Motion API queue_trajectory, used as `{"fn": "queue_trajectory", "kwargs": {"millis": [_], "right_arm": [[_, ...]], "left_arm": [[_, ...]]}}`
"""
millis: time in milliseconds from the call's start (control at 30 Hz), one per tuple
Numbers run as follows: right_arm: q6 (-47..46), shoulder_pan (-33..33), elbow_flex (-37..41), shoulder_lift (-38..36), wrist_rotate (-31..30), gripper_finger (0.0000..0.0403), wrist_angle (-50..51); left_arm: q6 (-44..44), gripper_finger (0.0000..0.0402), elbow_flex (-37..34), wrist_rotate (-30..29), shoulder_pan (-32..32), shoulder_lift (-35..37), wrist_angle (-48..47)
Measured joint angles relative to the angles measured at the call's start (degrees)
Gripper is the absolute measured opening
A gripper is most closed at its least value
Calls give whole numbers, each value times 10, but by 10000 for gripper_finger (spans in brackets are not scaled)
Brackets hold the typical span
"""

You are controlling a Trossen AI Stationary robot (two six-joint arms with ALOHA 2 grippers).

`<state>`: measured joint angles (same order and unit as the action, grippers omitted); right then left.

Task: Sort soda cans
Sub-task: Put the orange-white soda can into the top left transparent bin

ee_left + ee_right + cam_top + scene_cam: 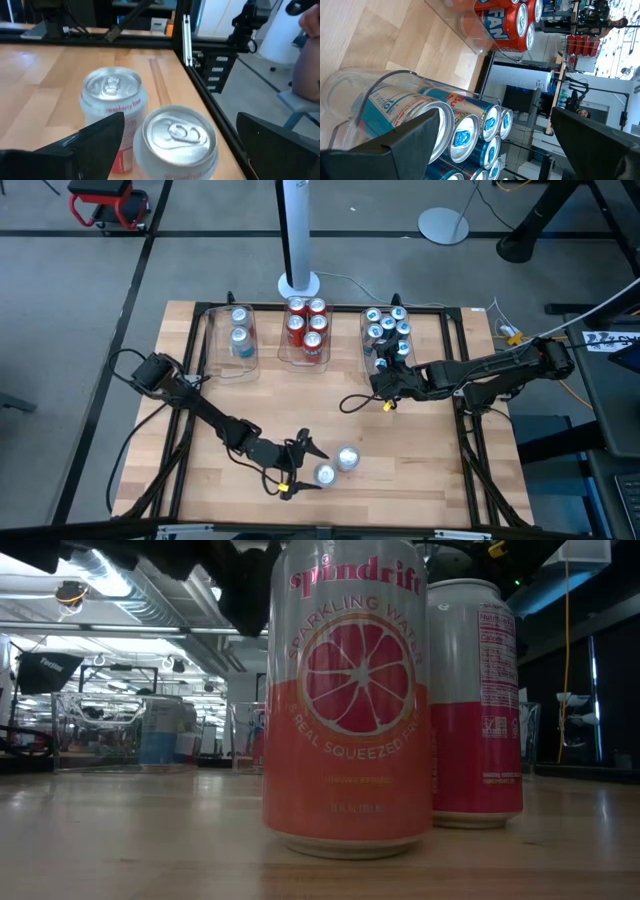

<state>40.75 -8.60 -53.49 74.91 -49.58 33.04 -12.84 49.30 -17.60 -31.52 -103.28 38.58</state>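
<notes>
Two loose soda cans with silver-and-pink bodies stand upright on the wood near the table's near edge: one, the other just beside it. My left gripper is open well above the table, one finger on either side of the nearer can, with a gap showing on both sides. My right gripper is open at the near end of the right tray, which holds several blue cans.
Three clear trays line the far side: the left tray holds two blue-and-silver cans, the middle tray holds red cans, and the right tray holds blue ones. A white post base stands behind them. Bare wood lies between the trays and the loose cans.
</notes>
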Motion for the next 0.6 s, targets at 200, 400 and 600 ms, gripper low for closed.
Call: {"fn": "queue_trajectory", "kwargs": {"millis": [200, 400, 600], "right_arm": [[0, 0, 0, 0, 0, 380, 0], [0, 0, 0, 0, -1, 380, 0], [0, 0, 0, 0, -1, 380, -1]], "left_arm": [[13, 373, 0, -5, 2, -9, 2], [9, 373, 0, -7, 5, -47, 48], [-5, 373, 0, -6, 6, -65, 50]]}}
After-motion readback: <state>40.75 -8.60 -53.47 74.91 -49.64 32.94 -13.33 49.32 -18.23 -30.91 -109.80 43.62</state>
